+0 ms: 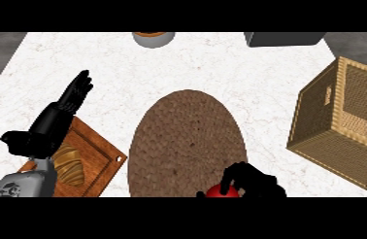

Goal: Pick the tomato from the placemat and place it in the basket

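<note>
- One white marbled counter (215, 68) carries everything, largest of all.
- The woven basket (337, 121) sits up and to the right of the right hand's fingers, well apart.
- The brown oval placemat (188, 136) spreads up and left from those fingers.
- A wooden board (97, 153) with a croissant (70, 166) lies below the left hand's fingers.
- The left hand (72, 99) rests released, fingers straight, pointing up the counter.
- The right hand (251, 180) has its fingers curled over the tomato.
- The red tomato (221, 192) lies at the placemat's lower edge, under those fingers.
</note>
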`<state>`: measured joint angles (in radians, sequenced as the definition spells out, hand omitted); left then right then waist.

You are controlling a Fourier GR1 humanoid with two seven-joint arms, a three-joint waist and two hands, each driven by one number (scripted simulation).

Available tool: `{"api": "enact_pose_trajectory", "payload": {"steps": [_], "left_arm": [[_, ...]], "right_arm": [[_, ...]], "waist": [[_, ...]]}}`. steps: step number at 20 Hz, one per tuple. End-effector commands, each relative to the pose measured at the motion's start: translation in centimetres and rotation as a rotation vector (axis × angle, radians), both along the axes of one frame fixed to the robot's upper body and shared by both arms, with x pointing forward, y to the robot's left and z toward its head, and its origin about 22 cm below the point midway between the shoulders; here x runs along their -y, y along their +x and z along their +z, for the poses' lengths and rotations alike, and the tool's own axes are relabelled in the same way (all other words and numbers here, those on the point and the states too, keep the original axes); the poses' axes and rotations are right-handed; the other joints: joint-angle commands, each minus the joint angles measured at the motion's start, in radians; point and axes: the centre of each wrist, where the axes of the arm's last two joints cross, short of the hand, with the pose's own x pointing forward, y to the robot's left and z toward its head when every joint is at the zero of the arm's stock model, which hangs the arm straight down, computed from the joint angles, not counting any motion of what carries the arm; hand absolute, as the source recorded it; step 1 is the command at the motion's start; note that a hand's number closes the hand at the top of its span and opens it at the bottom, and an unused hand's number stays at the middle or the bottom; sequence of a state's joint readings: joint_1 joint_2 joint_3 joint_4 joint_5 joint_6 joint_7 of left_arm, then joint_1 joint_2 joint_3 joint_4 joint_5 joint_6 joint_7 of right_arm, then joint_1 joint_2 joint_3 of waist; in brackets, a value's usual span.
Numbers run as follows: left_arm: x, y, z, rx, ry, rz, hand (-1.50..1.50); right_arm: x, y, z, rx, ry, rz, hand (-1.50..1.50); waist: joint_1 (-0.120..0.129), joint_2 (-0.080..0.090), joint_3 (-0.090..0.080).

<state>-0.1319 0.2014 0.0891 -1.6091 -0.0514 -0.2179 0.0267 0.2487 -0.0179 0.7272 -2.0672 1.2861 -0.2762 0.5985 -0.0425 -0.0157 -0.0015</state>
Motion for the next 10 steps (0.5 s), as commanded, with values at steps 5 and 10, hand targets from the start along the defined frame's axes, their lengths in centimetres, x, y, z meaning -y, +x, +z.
{"api": "enact_pose_trajectory", "payload": {"steps": [5,10], "left_arm": [[-0.4,0.2,-0.1,0.0,-0.012,-0.021,0.0],[0.8,1.1,1.5,0.004,0.015,-0.036,0.0]], "right_arm": [[1.1,-4.6,7.1,0.069,0.226,-0.104,1.5],[3.8,-6.2,11.2,0.092,0.123,-0.254,1.5]], "waist": [[0.001,0.002,-0.002],[0.028,0.012,-0.001]]}}
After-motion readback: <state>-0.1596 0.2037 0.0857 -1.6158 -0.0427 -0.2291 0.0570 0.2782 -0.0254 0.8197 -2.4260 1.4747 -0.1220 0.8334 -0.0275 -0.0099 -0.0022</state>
